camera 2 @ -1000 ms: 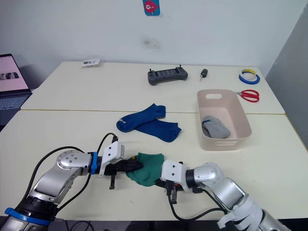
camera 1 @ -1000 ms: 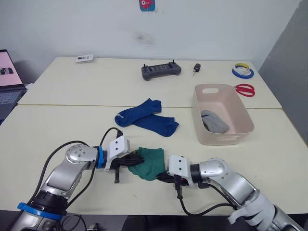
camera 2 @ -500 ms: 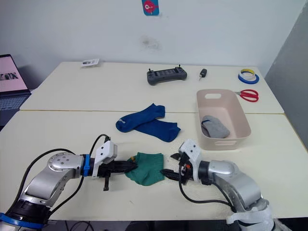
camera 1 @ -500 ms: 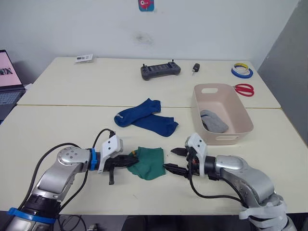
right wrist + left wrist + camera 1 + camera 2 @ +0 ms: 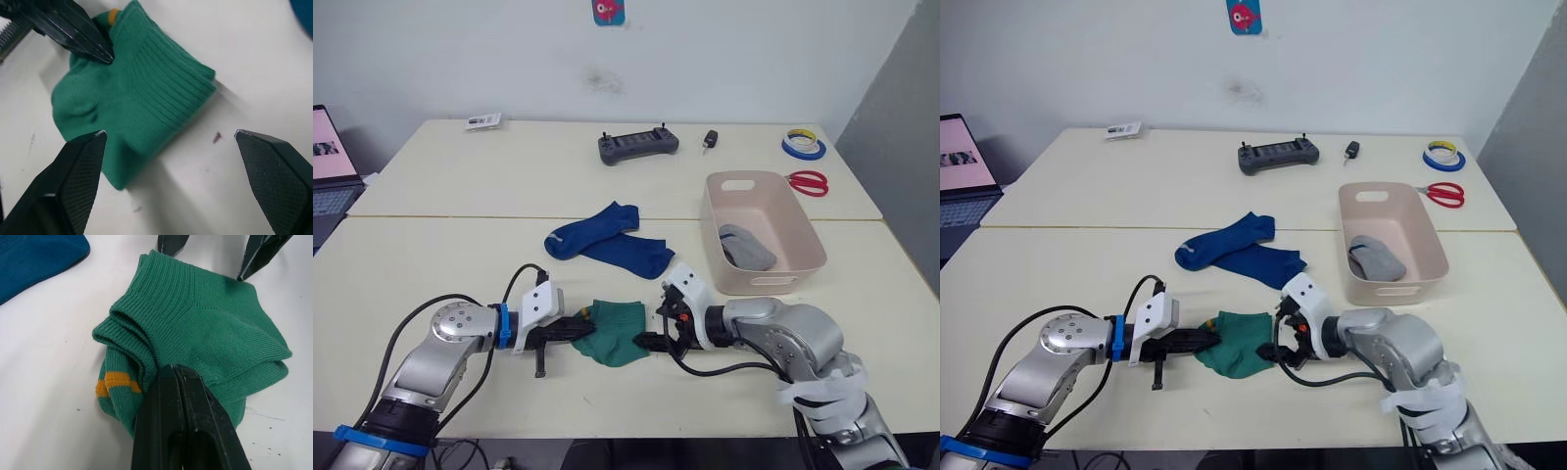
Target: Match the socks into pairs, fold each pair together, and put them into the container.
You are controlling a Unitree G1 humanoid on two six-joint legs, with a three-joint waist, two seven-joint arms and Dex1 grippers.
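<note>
My left gripper (image 5: 177, 373) was pressed shut on the left edge of the folded green pair (image 5: 195, 340), which lay on the table (image 5: 431, 264). My right gripper (image 5: 168, 142) was spread wide, fingertips at the pair's right side. My left wrist view showed an orange stripe at the fold. Farther off lay the blue socks (image 5: 607, 237), then the container (image 5: 803, 240) holding a grey sock (image 5: 747, 247).

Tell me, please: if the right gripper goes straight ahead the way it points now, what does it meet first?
Most likely the folded green socks, which lie just ahead of the open right gripper. Beyond them is the left gripper, shut on their far edge.
</note>
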